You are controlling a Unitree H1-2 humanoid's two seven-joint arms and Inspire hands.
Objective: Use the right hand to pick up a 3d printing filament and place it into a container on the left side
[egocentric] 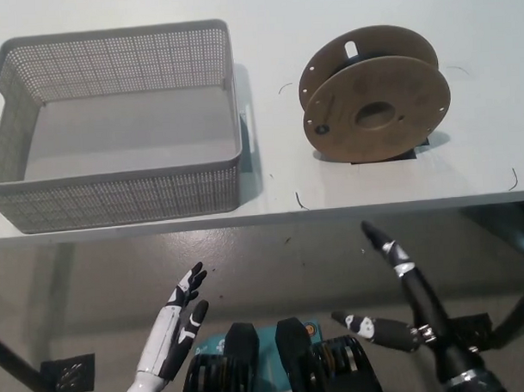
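Nothing is done yet: I see the spool [376, 106] upright on the table [270, 183] at two o'clock, the basket [113, 124] at ten empty, both my right hand [402, 299] and left hand [180, 328] spread, holding nothing, below the edge.

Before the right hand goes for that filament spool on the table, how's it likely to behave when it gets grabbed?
The filament spool stands on the edges of its round flanges, so a nudge would probably set it rolling. The flanges look like stiff cardboard, so it should keep its shape. Its width may make it awkward for the open right hand.
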